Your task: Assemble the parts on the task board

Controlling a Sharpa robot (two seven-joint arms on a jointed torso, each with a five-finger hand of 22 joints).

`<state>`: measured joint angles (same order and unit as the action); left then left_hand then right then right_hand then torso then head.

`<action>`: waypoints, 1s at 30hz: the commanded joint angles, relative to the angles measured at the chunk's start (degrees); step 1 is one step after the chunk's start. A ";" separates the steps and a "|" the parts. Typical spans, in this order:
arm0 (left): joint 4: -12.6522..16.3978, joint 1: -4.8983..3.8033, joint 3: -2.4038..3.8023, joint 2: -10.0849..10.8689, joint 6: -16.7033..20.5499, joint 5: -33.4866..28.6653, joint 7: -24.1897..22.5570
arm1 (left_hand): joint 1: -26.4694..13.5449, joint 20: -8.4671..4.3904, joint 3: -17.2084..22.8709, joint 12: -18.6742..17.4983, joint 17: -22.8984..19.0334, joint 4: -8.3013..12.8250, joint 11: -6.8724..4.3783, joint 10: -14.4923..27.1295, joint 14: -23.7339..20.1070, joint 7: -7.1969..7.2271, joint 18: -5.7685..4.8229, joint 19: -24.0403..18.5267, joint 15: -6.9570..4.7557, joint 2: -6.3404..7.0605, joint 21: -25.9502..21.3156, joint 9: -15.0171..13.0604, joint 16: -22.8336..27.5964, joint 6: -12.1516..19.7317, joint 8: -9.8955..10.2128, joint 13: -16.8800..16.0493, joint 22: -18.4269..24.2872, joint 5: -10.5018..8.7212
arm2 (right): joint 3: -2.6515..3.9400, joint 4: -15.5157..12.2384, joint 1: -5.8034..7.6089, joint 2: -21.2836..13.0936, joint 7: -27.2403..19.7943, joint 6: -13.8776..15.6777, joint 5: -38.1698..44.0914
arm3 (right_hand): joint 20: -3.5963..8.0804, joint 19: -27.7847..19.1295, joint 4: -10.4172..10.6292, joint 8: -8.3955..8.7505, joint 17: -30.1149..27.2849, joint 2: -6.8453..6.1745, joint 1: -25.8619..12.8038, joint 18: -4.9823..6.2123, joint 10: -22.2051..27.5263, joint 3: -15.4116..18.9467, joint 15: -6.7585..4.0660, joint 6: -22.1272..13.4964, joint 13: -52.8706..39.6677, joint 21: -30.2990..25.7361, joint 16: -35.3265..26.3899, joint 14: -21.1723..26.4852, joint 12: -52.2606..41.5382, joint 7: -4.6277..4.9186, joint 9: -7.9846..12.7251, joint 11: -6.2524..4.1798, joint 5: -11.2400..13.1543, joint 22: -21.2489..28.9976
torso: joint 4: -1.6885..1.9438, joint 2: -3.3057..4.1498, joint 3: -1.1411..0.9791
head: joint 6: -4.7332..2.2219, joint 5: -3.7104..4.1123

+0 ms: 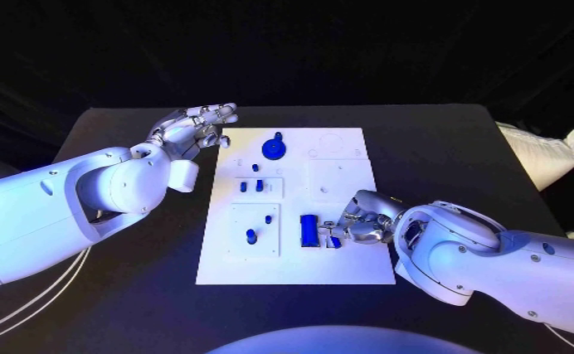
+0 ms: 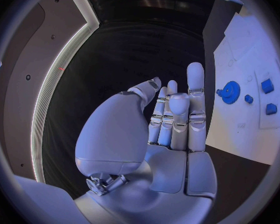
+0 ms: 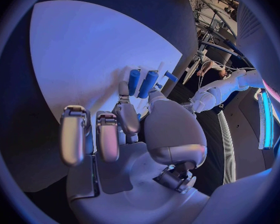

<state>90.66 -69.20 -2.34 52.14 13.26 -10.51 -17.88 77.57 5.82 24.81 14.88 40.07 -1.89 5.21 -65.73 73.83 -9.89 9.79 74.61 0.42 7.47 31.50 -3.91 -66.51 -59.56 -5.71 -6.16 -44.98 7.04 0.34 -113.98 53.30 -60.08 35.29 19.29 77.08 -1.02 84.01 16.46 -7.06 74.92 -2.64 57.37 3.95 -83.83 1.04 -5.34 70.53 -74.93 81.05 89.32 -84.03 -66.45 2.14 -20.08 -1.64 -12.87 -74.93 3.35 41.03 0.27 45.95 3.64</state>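
Task board [image 1: 341,163], a flat white plate mid-table, carries small blue parts: we see a round toothed gear [image 1: 274,149] near its far edge, short pegs [image 1: 249,186] in a raised panel, and a blue cylinder [image 1: 310,230] near its front. Right hand [image 1: 365,223] hovers beside the cylinder; we cannot tell its grip. Left hand [image 1: 195,128] hovers off the board's far-left corner, fingers extended, holding nothing

No text, label, brand, number or sign can be read anywhere. The white task board [image 1: 347,205] bears only faint outlines, too small to make out as writing, and the blue parts [image 1: 310,230] on it carry no legible marks.
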 commanded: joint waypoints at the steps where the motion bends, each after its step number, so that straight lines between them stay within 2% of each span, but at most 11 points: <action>1: 0.14 -0.02 0.03 -0.03 -1.14 0.58 -0.24 | 0.41 0.08 -0.16 0.43 -0.19 0.26 0.06 0.55 -0.45 0.01 0.57 -0.32 -0.04 0.05 -0.23 0.02 0.27 0.46 -0.41 -0.10 0.08 0.33 | 0.00 -0.33 -0.07 -0.41 -0.47 -0.61 1.18 | 0.58 1.76 0.08 0.18 14.53 0.68 0.22 -1.17 -1.68 0.40 -0.27 0.34 -4.54 0.37 0.25 -5.85 -0.35 0.06 -0.08 -0.37 -0.30 -3.23 | 0.03 0.01 0.01 | 0.00 0.17; 13: 0.15 -0.02 0.03 -0.04 -1.18 0.67 -0.29 | 0.41 0.08 -0.16 0.43 -0.19 0.26 0.06 0.55 -0.45 0.01 0.57 -0.32 -0.04 0.05 -0.23 0.02 0.27 0.46 -0.41 -0.10 0.08 0.33 | 0.00 -1.03 -0.07 -1.39 -0.59 -1.04 1.29 | 0.62 1.90 0.13 0.10 14.80 1.42 0.54 -1.25 -1.81 1.10 -0.32 0.50 -4.76 0.65 0.46 -5.91 -0.70 -0.01 -0.18 -0.43 -1.31 -3.62 | 0.03 0.01 0.02 | -0.09 0.28; 17: 0.15 -0.02 0.03 -0.03 -1.16 0.67 -0.29 | 0.41 0.08 -0.16 0.43 -0.19 0.26 0.06 0.55 -0.45 0.01 0.57 -0.32 -0.04 0.05 -0.23 0.02 0.27 0.46 -0.41 -0.10 0.08 0.33 | 0.00 -1.10 -0.07 -1.57 -0.74 -1.93 1.30 | 0.69 1.93 -1.06 0.11 14.86 1.14 3.98 -1.27 -1.86 1.61 -0.36 0.48 -4.89 0.72 0.51 -5.93 -0.76 -0.05 -0.27 -0.48 -1.47 -3.74 | 0.05 0.02 0.02 | -0.10 0.29; 19: 0.14 -0.02 0.03 -0.02 -1.15 0.67 -0.29 | 0.41 0.08 -0.16 0.43 -0.19 0.26 0.06 0.55 -0.45 0.01 0.57 -0.32 -0.04 0.05 -0.23 0.02 0.27 0.46 -0.41 -0.10 0.08 0.33 | 0.00 -1.15 -0.08 -1.61 -0.85 -2.52 1.30 | 0.69 1.92 -2.36 0.13 14.82 0.81 6.68 -1.27 -1.86 1.62 -0.40 0.43 -4.93 0.72 0.48 -5.92 -0.74 -0.07 -0.31 -0.50 -0.86 -3.75 | 0.04 0.00 0.01 | -0.12 0.27; 20: 0.14 -0.02 0.03 -0.01 -1.15 0.67 -0.28 | 0.43 0.08 -0.15 0.47 -0.25 0.28 0.05 0.57 -0.48 0.02 0.57 -0.32 -0.04 0.02 -0.24 0.02 0.29 0.45 -0.43 -0.10 0.08 0.33 | 0.00 -1.21 -0.08 -1.64 -0.96 -3.09 1.30 | 0.72 1.92 -3.64 0.16 14.82 0.48 9.09 -1.28 -1.83 1.61 -0.40 0.37 -4.94 0.74 0.47 -5.91 -0.66 -0.03 -0.33 -0.48 0.72 -3.79 | 0.03 -0.01 0.01 | -0.14 0.26; 22: 0.14 -0.02 0.03 0.00 -1.16 0.68 -0.28 | 0.44 0.08 -0.14 0.50 -0.29 0.29 0.05 0.58 -0.49 0.02 0.58 -0.33 -0.04 0.01 -0.25 0.01 0.30 0.45 -0.44 -0.11 0.08 0.34 | 0.00 -1.28 -0.09 -1.70 -1.07 -3.66 1.31 | 0.68 1.90 -4.62 0.20 14.76 0.13 10.94 -1.28 -1.79 1.96 -0.34 0.32 -4.93 0.72 0.43 -5.90 -0.51 0.04 -0.35 -0.44 2.41 -3.78 | 0.06 0.00 0.03 | -0.11 0.23; 25: 0.13 -0.02 0.03 0.01 -1.13 0.68 -0.25 | 0.44 0.08 -0.14 0.50 -0.29 0.29 0.05 0.58 -0.49 0.02 0.58 -0.33 -0.04 0.01 -0.25 0.01 0.30 0.45 -0.44 -0.11 0.08 0.34 | 0.00 -1.38 -0.11 -1.89 -1.22 -4.33 1.42 | 0.64 1.89 -5.29 0.24 14.76 -0.03 12.24 -1.29 -1.79 2.43 -0.30 0.31 -4.96 0.73 0.43 -5.90 -0.47 0.09 -0.35 -0.39 3.76 -3.82 | 0.06 0.01 0.02 | -0.10 0.21; 30: 0.08 -0.02 0.03 0.04 -1.06 0.68 -0.15 | 0.47 0.08 -0.13 0.53 -0.27 0.31 0.04 0.58 -0.49 0.03 0.58 -0.33 -0.04 -0.02 -0.25 0.01 0.28 0.44 -0.45 -0.11 0.09 0.34 | 0.00 -1.46 -0.13 -2.07 -1.34 -4.71 1.49 | 0.62 1.89 -5.41 0.25 14.73 -0.12 12.50 -1.29 -1.78 2.77 -0.28 0.32 -4.96 0.73 0.41 -5.89 -0.41 0.12 -0.35 -0.37 4.17 -3.83 | -0.03 -0.01 0.02 | -0.11 0.13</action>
<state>90.65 -69.20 -2.34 52.20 13.19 -10.09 -17.85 77.57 5.81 24.81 15.11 39.83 -1.89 5.42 -65.52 73.83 -9.89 9.79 74.61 0.42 7.47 31.49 -3.91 -66.51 -59.56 -5.93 -6.19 -44.98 7.04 0.35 -115.31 53.25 -62.14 34.68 16.53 77.78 -0.61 84.01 11.20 -7.06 74.90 -2.86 69.39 3.05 -83.98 3.69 -5.33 70.53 -75.19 81.43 89.54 -84.02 -66.97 2.13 -20.36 -1.78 -9.04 -74.91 3.39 41.04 0.30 45.82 3.81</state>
